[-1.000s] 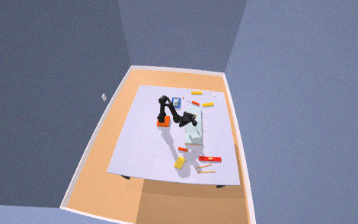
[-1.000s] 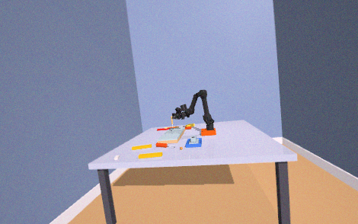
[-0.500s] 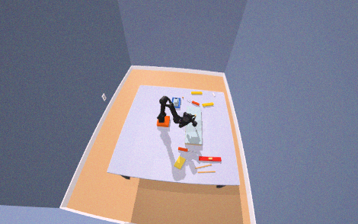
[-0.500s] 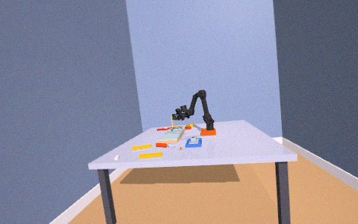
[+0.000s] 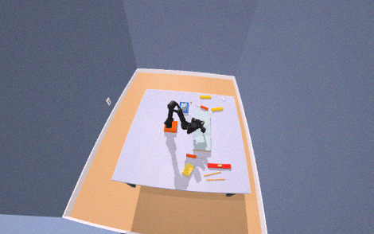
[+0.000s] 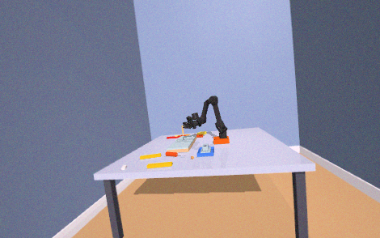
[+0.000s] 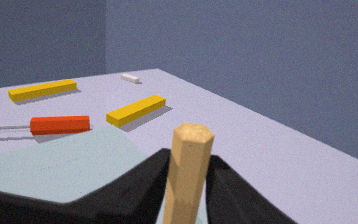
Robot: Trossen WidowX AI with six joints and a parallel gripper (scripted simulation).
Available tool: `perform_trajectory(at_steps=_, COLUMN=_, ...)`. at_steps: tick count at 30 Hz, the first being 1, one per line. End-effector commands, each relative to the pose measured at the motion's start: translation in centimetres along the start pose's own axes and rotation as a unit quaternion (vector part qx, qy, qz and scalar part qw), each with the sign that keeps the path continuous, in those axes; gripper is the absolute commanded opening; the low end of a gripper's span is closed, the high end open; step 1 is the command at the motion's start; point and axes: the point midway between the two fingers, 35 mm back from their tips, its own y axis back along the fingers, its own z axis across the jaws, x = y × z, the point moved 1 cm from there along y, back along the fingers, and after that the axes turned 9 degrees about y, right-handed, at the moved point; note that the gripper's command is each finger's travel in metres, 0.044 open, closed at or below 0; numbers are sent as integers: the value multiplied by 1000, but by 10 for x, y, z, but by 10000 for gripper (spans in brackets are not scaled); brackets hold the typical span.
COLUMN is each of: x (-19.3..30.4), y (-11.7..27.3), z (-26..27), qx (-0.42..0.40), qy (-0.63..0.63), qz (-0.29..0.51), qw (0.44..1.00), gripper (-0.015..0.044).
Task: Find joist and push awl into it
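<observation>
My gripper [image 5: 204, 126] [image 6: 183, 125] [image 7: 188, 160] is shut on the awl's wooden handle and holds the awl [image 5: 204, 122] [image 6: 183, 130] [image 7: 188, 187] roughly upright over the pale floor panel [image 5: 202, 145] [image 6: 180, 146] [image 7: 75, 156]. The handle's top stands above the fingers in the wrist view. The awl's tip is too small or hidden, so I cannot tell whether it touches the panel. The stud finder [image 5: 184, 106] [image 6: 205, 148] appears as a pale block in the blue tray [image 5: 184, 111] [image 6: 205, 154], beside the arm's base. The joist is hidden under the panel.
A red-handled screwdriver [image 5: 204, 107] [image 6: 171, 154] [image 7: 60, 125] lies off the panel's end, near two yellow bars and a small white piece [image 5: 223, 99] [image 7: 130, 78]. Past the other end lie a red level [image 5: 219, 165], a yellow block [image 5: 188, 169], a red-handled tool [image 5: 191, 156] and two sticks.
</observation>
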Motion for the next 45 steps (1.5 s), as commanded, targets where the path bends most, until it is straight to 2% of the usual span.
perform_trajectory(at_steps=1, x=4, y=0, z=1, qx=-3, qy=1, qz=-1, qw=1000, gripper=0)
perform_trajectory(at_steps=21, x=35, y=-3, z=8, qx=-3, qy=1, qz=-1, qw=1000, gripper=0)
perform_trajectory(at_steps=45, x=34, y=-3, z=6, qx=-1, qy=4, qz=-1, qw=1000, gripper=0)
